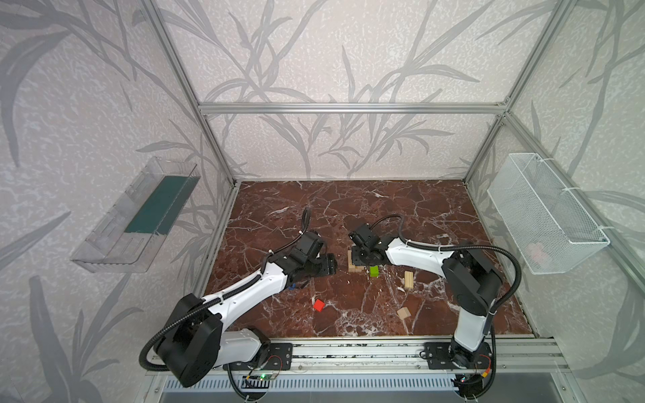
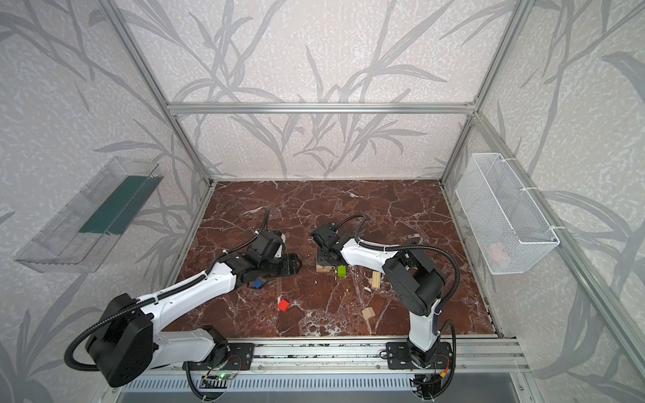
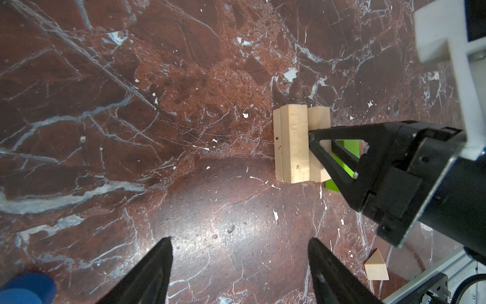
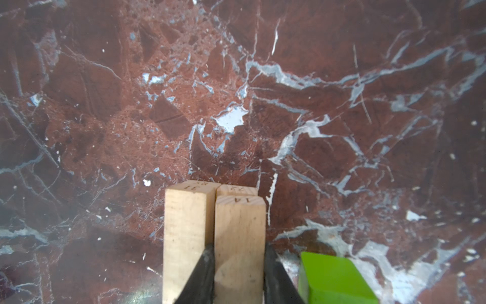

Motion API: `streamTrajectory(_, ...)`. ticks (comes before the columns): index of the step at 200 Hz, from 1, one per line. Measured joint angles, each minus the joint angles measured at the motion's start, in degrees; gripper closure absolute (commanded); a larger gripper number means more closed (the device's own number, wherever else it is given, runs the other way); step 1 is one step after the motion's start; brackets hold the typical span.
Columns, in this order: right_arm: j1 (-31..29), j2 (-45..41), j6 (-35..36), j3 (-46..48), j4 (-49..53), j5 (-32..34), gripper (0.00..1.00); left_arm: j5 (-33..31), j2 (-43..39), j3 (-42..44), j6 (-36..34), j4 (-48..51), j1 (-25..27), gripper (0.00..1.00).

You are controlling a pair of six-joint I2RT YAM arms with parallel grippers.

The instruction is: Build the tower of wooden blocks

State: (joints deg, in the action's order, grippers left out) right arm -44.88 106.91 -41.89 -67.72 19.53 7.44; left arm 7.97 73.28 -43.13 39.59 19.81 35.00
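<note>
In both top views a small stack of pale wood bars (image 1: 353, 266) lies mid-table. My right gripper (image 4: 238, 248) is opening around the top bar (image 4: 239, 226), one finger on each long side. That bar rests over another bar. A lime-green bar (image 1: 374, 271) lies just right of the stack. My left gripper (image 3: 239, 239) is open over bare table left of the stack (image 3: 294, 144), holding nothing. The red block (image 1: 318, 305), a pale wedge (image 1: 404, 313) and another pale bar (image 1: 408, 280) lie loose. The blue disc (image 2: 257, 284) sits beside the left arm.
A wire basket (image 1: 544, 213) hangs on the right wall and a clear plastic tray (image 1: 136, 216) on the left wall. The metal rail (image 1: 349, 352) carrying both arm bases runs along the front edge. Frame posts stand at the back corners.
</note>
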Motion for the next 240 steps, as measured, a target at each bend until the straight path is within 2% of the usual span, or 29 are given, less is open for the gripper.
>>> streamTrajectory(44, 0.0, -0.02, 0.02, 0.0, -0.02, 0.0, 0.64, 0.22, 0.0, -0.02, 0.0, -0.04, 0.0, 0.21)
streamTrajectory(107, 0.0, -2.14, 0.0, 0.0, 0.0, 0.17, 0.64, 0.79, 0.07, -0.02, 0.02, -0.11, 0.02, 0.21)
streamTrajectory(191, 0.44, -5.7, 0.22, 1.33, 0.42, 2.16, 0.8, 1.53, 2.47, -1.4, 0.04, -0.63, 0.02, 0.28)
streamTrajectory(240, 1.51, -5.68, 1.36, 1.36, 1.97, 3.17, 0.82, 2.05, 5.22, -2.03, 0.07, -1.33, 0.0, 0.32)
